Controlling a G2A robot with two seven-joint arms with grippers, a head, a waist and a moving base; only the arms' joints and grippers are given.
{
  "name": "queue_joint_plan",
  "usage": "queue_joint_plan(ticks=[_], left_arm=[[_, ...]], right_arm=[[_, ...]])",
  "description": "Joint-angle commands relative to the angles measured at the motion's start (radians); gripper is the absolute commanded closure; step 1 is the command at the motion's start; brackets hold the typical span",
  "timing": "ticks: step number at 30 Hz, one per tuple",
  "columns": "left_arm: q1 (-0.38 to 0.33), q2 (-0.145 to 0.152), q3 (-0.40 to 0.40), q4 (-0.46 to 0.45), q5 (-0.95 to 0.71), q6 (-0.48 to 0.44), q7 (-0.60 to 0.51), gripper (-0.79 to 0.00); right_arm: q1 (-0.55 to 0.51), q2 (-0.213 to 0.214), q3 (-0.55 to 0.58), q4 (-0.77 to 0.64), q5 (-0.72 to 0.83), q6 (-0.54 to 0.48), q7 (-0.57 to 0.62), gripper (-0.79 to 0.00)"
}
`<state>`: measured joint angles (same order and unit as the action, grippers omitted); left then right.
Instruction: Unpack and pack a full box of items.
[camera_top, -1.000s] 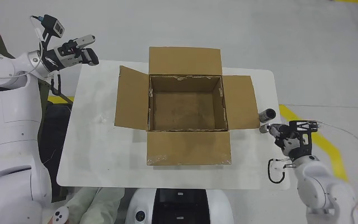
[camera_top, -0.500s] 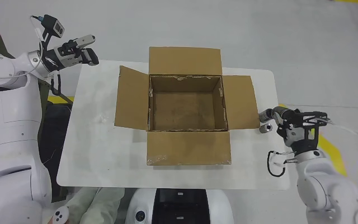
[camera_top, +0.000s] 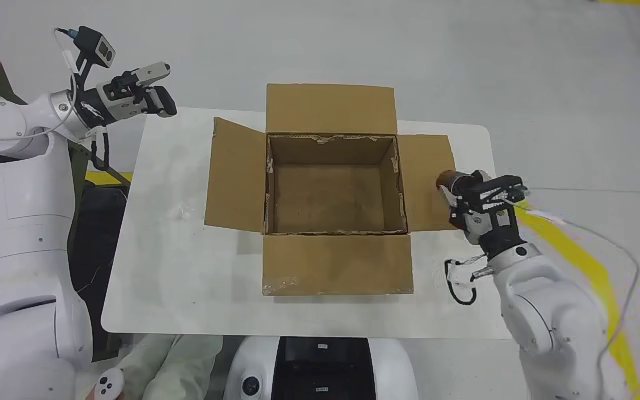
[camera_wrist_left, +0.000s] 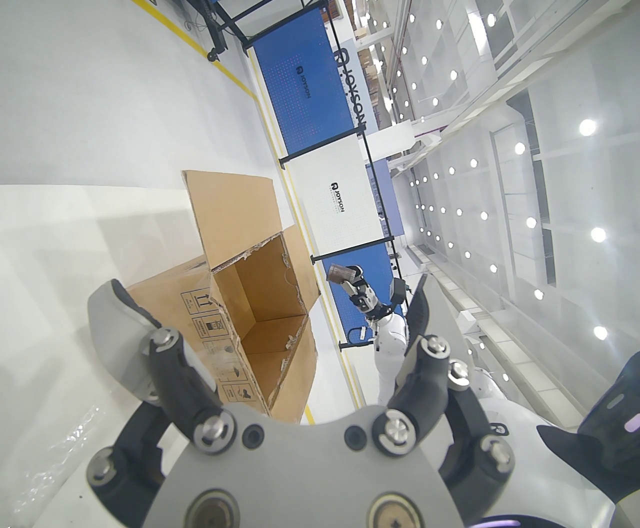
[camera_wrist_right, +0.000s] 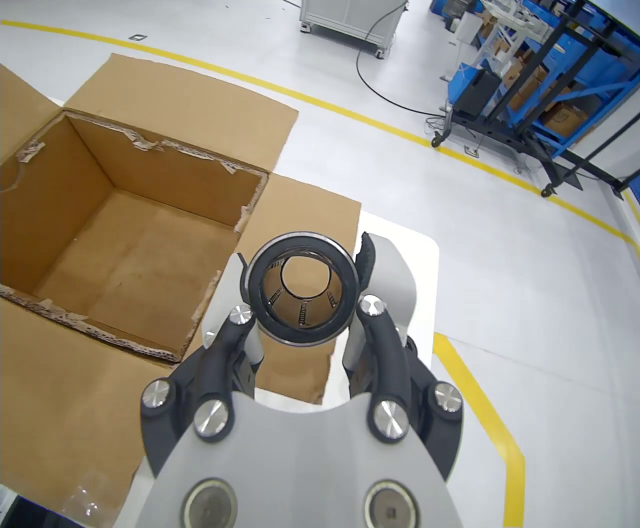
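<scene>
R fingers (camera_wrist_right: 386, 272) clamped on hollow cylinder (camera_wrist_right: 301, 320) over box (camera_top: 338, 264) flap (flaps open), L fingers (camera_wrist_left: 120, 310) wide, nr table (camera_top: 160, 260) corner

A white bench (camera_top: 160, 250) with rounded corners stands on a pale workshop floor (camera_wrist_right: 500, 225) crossed by yellow lines (camera_wrist_right: 350, 114). Beyond it, a grey metal cabinet (camera_wrist_right: 350, 20) sits on casters, with a black cable (camera_wrist_right: 371, 86) curving over the floor toward blue racks (camera_wrist_right: 595, 60) holding cardboard cartons. Elsewhere in the hall, a blue partition panel (camera_wrist_left: 305, 105) and a white panel (camera_wrist_left: 340, 205) stand in black frames beneath rows of round ceiling lights (camera_wrist_left: 587, 127).
</scene>
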<state>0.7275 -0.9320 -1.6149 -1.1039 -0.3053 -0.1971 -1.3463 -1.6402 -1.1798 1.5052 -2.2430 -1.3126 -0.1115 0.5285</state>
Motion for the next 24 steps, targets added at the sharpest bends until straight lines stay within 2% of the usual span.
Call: queue_joint_plan(ticks=[1, 11, 24], left_arm=[[0.000, 0.000, 0.000, 0.000, 0.000, 0.000, 0.000, -0.785], [0.000, 0.000, 0.000, 0.000, 0.000, 0.000, 0.000, -0.785], [0.000, 0.000, 0.000, 0.000, 0.000, 0.000, 0.000, -0.785]], right_arm=[[0.037, -0.002, -0.033, 0.006, -0.010, -0.006, 0.013, 0.000], [0.233, -0.017, -0.196, 0.101, 0.003, -0.037, 0.058, 0.000], [0.541, -0.076, -0.499, 0.370, 0.084, -0.027, 0.131, 0.000]])
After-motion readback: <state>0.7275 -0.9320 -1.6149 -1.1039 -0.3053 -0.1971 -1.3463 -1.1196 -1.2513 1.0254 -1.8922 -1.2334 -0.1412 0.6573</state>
